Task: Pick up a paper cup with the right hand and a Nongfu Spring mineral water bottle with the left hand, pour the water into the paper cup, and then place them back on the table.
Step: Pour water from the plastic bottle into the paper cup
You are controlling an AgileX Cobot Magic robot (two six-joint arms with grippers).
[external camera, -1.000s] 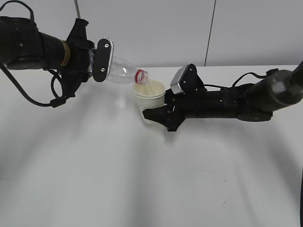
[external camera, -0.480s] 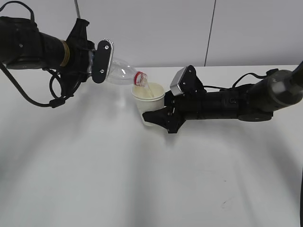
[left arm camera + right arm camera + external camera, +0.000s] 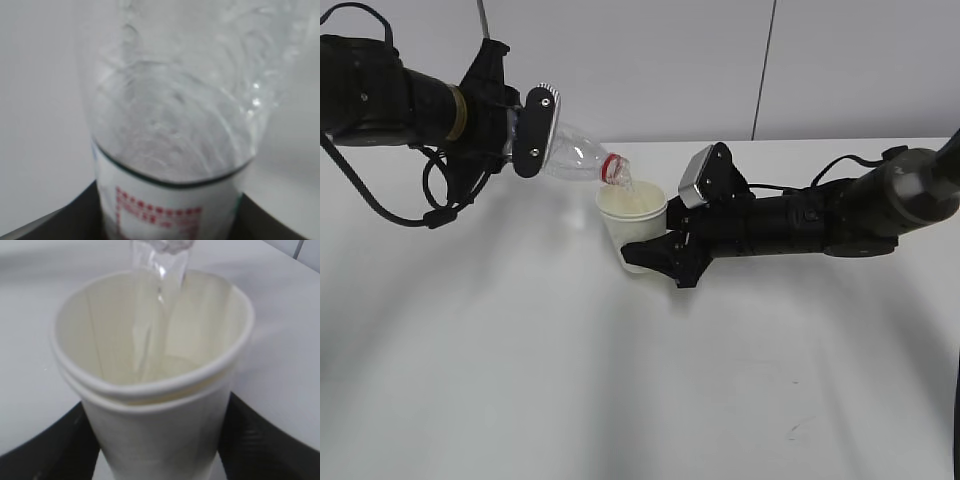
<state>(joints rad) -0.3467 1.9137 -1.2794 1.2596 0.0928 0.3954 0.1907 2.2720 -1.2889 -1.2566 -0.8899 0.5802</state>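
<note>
My left gripper (image 3: pixel 525 135) is shut on the Nongfu Spring bottle (image 3: pixel 575 155), held tilted with its red-ringed neck down over the paper cup (image 3: pixel 632 225). In the left wrist view the bottle (image 3: pixel 175 125) fills the frame, label low between the black fingers (image 3: pixel 50 227). My right gripper (image 3: pixel 655 250) is shut on the cup and holds it upright near the table (image 3: pixel 620 380). In the right wrist view the cup (image 3: pixel 155 405) sits between the black fingers (image 3: pixel 50 445), and a stream of water (image 3: pixel 150 315) falls from the bottle mouth into it.
The white wall stands behind the table with a dark vertical seam (image 3: pixel 763 70). A loose black cable (image 3: pixel 380 205) hangs under the left arm. A small dark scuff (image 3: pixel 803 425) marks the table at the front right.
The cup and right gripper have shifted slightly down. The bottle stays tilted over the cup, its mouth a little higher above the rim, and water keeps pouring.
</note>
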